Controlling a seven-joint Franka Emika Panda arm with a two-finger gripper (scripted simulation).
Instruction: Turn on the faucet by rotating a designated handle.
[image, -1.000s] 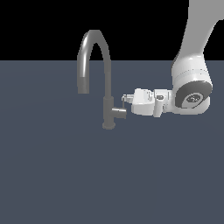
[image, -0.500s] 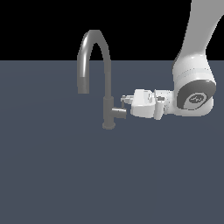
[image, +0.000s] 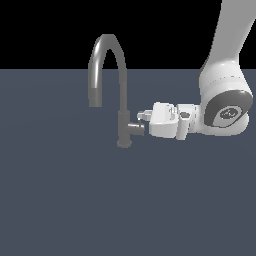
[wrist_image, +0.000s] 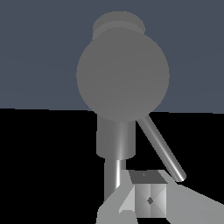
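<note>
The dark grey faucet (image: 122, 107) rises from a small round base, its arched spout curving over toward the exterior view's left. The handle (image: 136, 128) is a short stub jutting from the lower stem toward the exterior view's right. My white gripper (image: 143, 116) lies level, its tip just above and beside the stub's end. In the wrist view the handle's round end face (wrist_image: 122, 74) fills the middle, and its thin lever pin (wrist_image: 160, 148) slants down to the fingertips (wrist_image: 148, 199). The fingers look pressed together with nothing between them.
A flat dark blue-grey surface (image: 65, 200) spreads around the faucet. My white arm (image: 225, 95) comes down from the upper part of the exterior view's right. No other objects show.
The gripper has edged slightly lower and toward the handle. The handle's thin lever pin has tipped lower; the rest of the faucet looks unchanged.
</note>
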